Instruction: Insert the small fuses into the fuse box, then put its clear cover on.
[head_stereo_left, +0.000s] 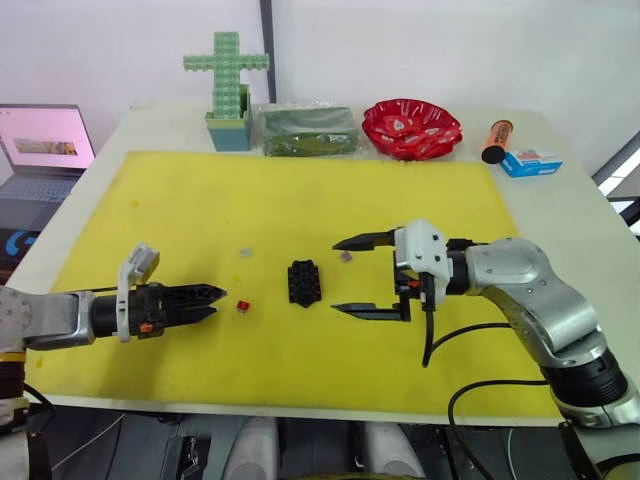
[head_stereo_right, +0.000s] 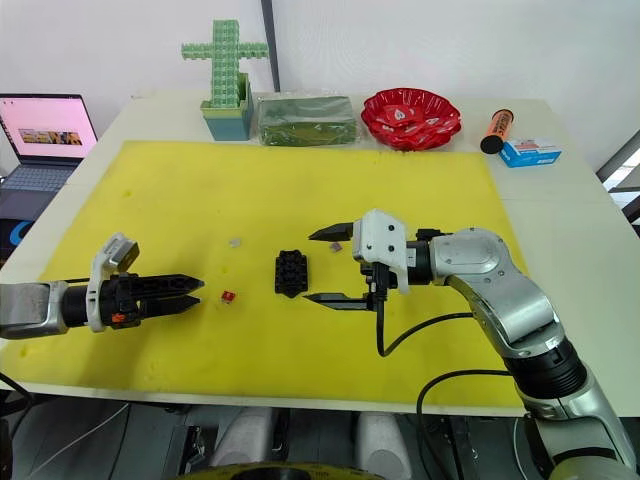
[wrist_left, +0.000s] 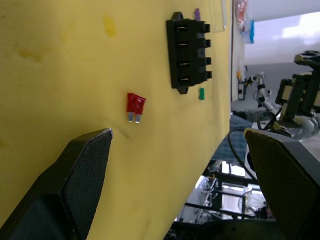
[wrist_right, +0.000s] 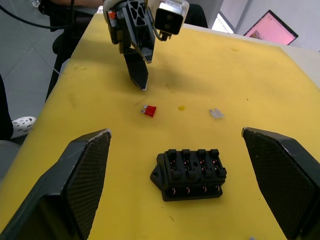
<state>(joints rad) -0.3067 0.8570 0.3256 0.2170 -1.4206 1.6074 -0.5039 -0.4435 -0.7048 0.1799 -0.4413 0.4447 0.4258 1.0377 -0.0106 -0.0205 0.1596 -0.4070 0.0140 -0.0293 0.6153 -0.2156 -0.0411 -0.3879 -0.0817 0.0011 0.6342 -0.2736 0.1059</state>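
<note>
Nearest the robot, the 2 black-fingered grippers face each other low over the yellow foam mat (head_stereo_left: 300, 200), and the task's pieces lie scattered between them, apparently laid out loose so each can be picked singly. The left gripper (head_stereo_left: 205, 301) points at the tiny red blade fuse (head_stereo_left: 242, 306), which lies flat on the mat just beyond its fingertips with its 2 metal legs showing in the left wrist view; its fingers stand apart in that view and hold nothing, so I judge it is lined up to take this fuse first. The right gripper (head_stereo_left: 347, 276) is spread wide, 1 finger on each side of the line to the small black ribbed fuse box (head_stereo_left: 304, 282), empty and touching nothing; it looks placed to steady or seize the box. The box lies flat near the mat's middle, slots up, and all slots seen in the right wrist view look unfilled. A tiny green fuse (wrist_left: 201, 93) lies just beside the box, a tiny purple fuse (head_stereo_left: 345, 257) sits near the right gripper's upper finger, and a small pale clear piece (head_stereo_left: 245, 253) rests on the mat beyond the red fuse; whether it is the grey-white fuse I cannot tell. I cannot make out the clear cover with certainty. Farther back stand a green block cross in a teal base (head_stereo_left: 228, 88), a clear-wrapped green packet (head_stereo_left: 307, 130), a red lattice bowl (head_stereo_left: 411, 127), an orange tube (head_stereo_left: 496, 140) and a blue-and-white carton (head_stereo_left: 530, 162).
</note>
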